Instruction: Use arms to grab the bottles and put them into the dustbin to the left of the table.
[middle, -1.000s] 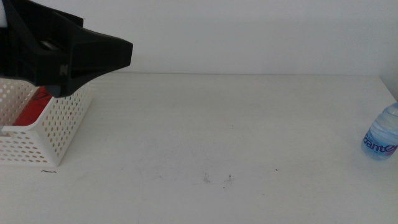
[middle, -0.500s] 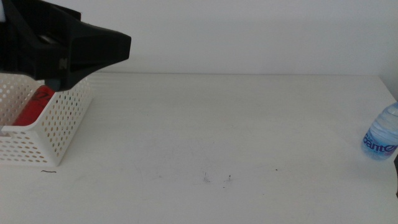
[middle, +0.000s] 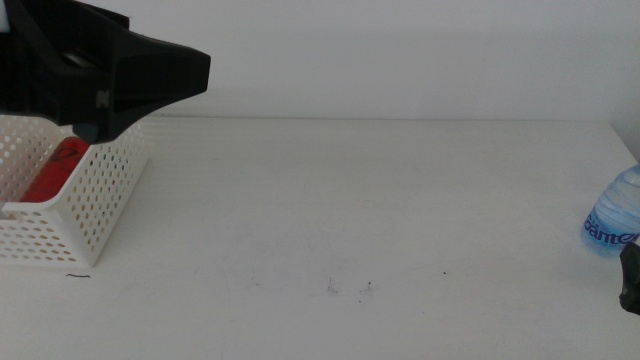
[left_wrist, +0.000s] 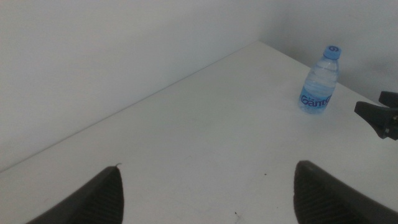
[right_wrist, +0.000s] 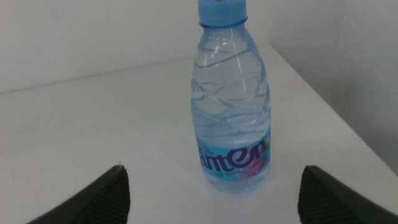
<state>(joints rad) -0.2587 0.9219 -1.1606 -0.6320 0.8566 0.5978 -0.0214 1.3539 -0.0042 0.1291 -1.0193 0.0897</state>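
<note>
Clear water bottle (right_wrist: 233, 106) stands upright at the bench's (middle: 380, 210) right edge, framed by the right gripper's (right_wrist: 211, 199) parted, empty fingers; left gripper (left_wrist: 205, 196), fingers apart, hangs over the dustbin (middle: 90, 205) upper left.

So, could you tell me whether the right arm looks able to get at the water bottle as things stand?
Probably yes. The right claw is open and faces the upright water bottle, which stands alone near the table edge with nothing between them. The left claw is far off, above the dustbin.
</note>
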